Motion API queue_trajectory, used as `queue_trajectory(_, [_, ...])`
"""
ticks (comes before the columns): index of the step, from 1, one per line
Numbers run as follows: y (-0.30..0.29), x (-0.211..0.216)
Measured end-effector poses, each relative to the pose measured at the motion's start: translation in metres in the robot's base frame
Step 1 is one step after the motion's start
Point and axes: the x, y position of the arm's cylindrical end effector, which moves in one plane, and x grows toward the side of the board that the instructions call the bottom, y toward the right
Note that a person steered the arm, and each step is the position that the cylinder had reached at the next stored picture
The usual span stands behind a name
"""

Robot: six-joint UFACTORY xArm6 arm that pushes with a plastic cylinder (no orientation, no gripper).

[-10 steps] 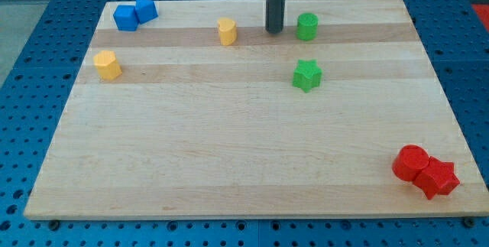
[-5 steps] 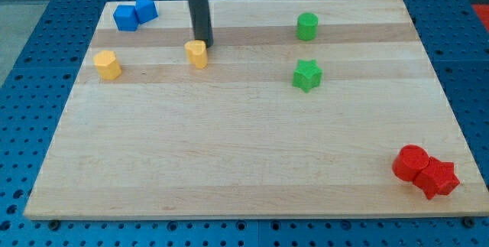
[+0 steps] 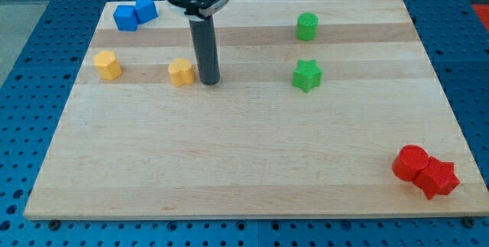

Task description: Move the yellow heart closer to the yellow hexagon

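The yellow heart (image 3: 181, 72) lies on the wooden board at the view's upper left of centre. The yellow hexagon (image 3: 108, 65) sits further to the view's left, near the board's left edge, about a hundred pixels from the heart. My tip (image 3: 208, 82) stands just to the view's right of the heart, touching or almost touching it. The rod rises from there to the arm's wrist at the view's top.
Two blue blocks (image 3: 134, 14) sit together at the board's top left corner. A green cylinder (image 3: 307, 27) and a green star (image 3: 306, 75) stand right of centre. Two red blocks (image 3: 425, 172) touch each other at the bottom right corner.
My tip swept from near the green cylinder leftward and downward. The yellow heart slid down and to the view's left, from the top strip towards the yellow hexagon.
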Motion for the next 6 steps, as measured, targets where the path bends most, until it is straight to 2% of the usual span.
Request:
queue_trajectory(2, [-0.013, -0.006])
queue_trajectory(6, [-0.084, -0.006])
